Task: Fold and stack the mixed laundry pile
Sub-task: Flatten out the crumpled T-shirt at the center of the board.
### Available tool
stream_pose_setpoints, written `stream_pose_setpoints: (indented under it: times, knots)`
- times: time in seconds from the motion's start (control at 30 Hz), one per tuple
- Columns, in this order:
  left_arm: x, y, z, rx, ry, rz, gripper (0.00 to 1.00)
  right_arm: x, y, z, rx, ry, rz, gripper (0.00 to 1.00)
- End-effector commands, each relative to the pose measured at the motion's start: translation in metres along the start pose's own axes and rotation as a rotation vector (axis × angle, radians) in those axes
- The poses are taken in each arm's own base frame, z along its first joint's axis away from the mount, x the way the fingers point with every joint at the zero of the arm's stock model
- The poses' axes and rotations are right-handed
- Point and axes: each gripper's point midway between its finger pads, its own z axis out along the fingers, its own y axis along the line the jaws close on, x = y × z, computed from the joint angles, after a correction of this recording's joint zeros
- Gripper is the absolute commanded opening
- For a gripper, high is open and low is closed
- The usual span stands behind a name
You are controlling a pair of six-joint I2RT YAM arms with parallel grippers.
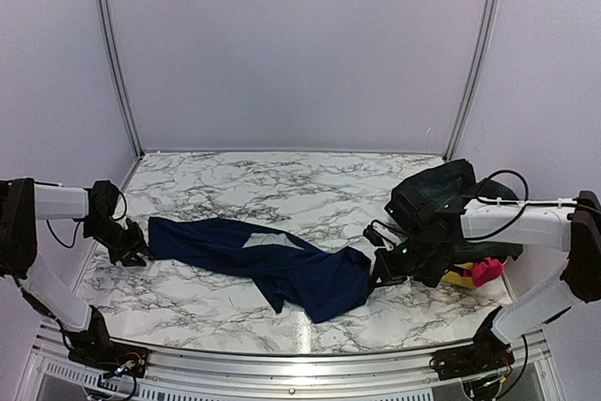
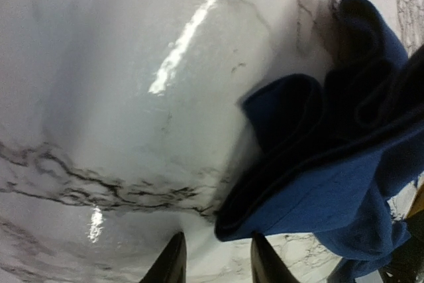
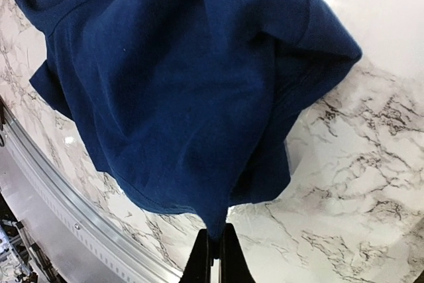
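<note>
A plain navy-blue cloth (image 1: 272, 255) lies stretched across the marble table (image 1: 282, 185) between my two arms. My right gripper (image 1: 380, 269) is shut on its right end. In the right wrist view the cloth (image 3: 185, 84) hangs bunched from the closed gripper (image 3: 215, 238). My left gripper (image 1: 134, 253) sits at the cloth's left end. In the left wrist view its jaws stand apart, and a folded edge of the cloth (image 2: 331, 183) lies just beyond the gripper (image 2: 217, 240), not pinched. A dark green-and-navy plaid garment (image 1: 437, 192) and a small pink piece (image 1: 485, 270) lie behind my right arm.
A yellow cloth shows partly under the right arm, beside the pink piece. A metal rail (image 1: 282, 359) runs along the table's near edge, close below the cloth in the right wrist view (image 3: 73, 223). Pale walls enclose the back and sides.
</note>
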Motion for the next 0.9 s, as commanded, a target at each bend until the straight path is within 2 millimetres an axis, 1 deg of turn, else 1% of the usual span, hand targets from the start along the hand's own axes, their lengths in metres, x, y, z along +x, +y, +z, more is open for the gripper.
stream_pose_setpoints:
  times: [0.0, 0.07, 0.13, 0.23, 0.33, 0.4, 0.57, 0.6, 0.67, 0.73, 0.8, 0.87]
  knots:
    - [-0.002, -0.005, 0.016, 0.057, 0.016, -0.012, 0.26, -0.026, 0.014, -0.027, -0.015, -0.088, -0.020, 0.00]
    - [-0.008, -0.011, 0.015, 0.076, 0.004, -0.011, 0.14, -0.037, 0.023, -0.038, -0.032, -0.123, -0.037, 0.00]
    - [-0.017, -0.021, 0.005, 0.106, -0.034, -0.007, 0.00, -0.049, 0.033, -0.051, -0.047, -0.165, -0.050, 0.00]
    - [-0.038, -0.049, -0.024, 0.187, -0.116, 0.010, 0.00, -0.073, 0.047, -0.078, -0.076, -0.251, -0.069, 0.00]
    - [-0.057, -0.079, -0.063, 0.272, -0.211, 0.015, 0.00, -0.100, 0.061, -0.113, -0.103, -0.358, -0.083, 0.00]
    - [-0.068, -0.098, -0.091, 0.328, -0.268, 0.012, 0.00, -0.119, 0.067, -0.140, -0.120, -0.436, -0.088, 0.00]
    - [-0.087, -0.144, -0.165, 0.470, -0.400, 0.034, 0.00, -0.168, 0.079, -0.227, -0.118, -0.683, -0.112, 0.00]
    - [-0.090, -0.153, -0.182, 0.498, -0.425, 0.047, 0.00, -0.178, 0.083, -0.248, -0.115, -0.740, -0.122, 0.00]
    - [-0.094, -0.169, -0.204, 0.546, -0.443, 0.058, 0.00, -0.193, 0.091, -0.289, -0.115, -0.844, -0.145, 0.00]
    - [-0.097, -0.179, -0.225, 0.579, -0.488, 0.058, 0.00, -0.201, 0.103, -0.326, -0.115, -0.929, -0.183, 0.00]
    - [-0.095, -0.192, -0.251, 0.626, -0.525, 0.094, 0.00, -0.202, 0.120, -0.362, -0.119, -1.001, -0.239, 0.00]
    - [-0.089, -0.197, -0.258, 0.649, -0.524, 0.101, 0.00, -0.198, 0.128, -0.380, -0.115, -1.023, -0.276, 0.00]
